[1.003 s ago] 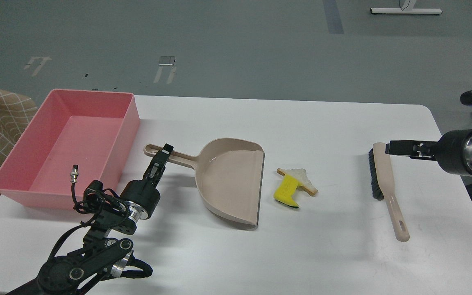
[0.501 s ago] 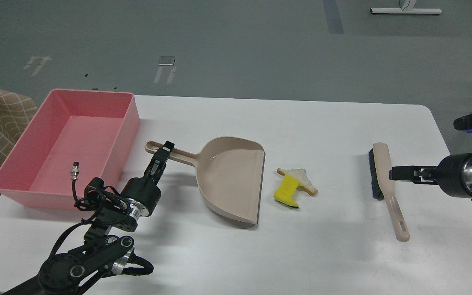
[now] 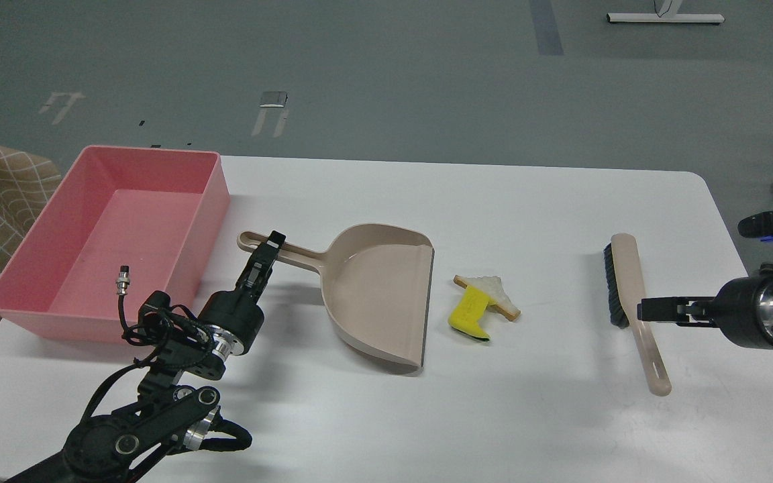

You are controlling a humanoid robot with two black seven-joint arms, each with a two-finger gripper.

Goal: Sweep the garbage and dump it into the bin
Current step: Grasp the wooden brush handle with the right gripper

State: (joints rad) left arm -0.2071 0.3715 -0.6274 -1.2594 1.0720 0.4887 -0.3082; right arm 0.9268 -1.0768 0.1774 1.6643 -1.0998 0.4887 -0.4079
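the left gripper (image 3: 274, 241) sits at the dustpan's handle (image 3: 278, 249), its dark fingertips right on the beige stem near the looped end; seen end-on, i cannot tell whether the fingers are spread or pinching it. the right gripper (image 3: 647, 310) reaches in from 3 o'clock, its tip at the brush's handle (image 3: 648, 349) just below the bristle block; its fingers read as one dark bar, so their state cannot be told either.

outward from the left gripper, the dustpan (image 3: 376, 295) lies flat on the white table (image 3: 534, 416) with its open lip facing 3 o'clock and its scoop bare. just beyond that lip, near but apart from it, lies the garbage: the white bread piece (image 3: 494, 294) with brown crust, and the yellow chunk (image 3: 468, 313) touching it on its 7 o'clock side.

at 9 o'clock from the dustpan handle stands the pink bin (image 3: 215, 201), near the table's left edge; its visible floor shows only plain pink plastic. the brush (image 3: 628, 295) lies well apart at 3 o'clock from the scraps, bristles facing them.
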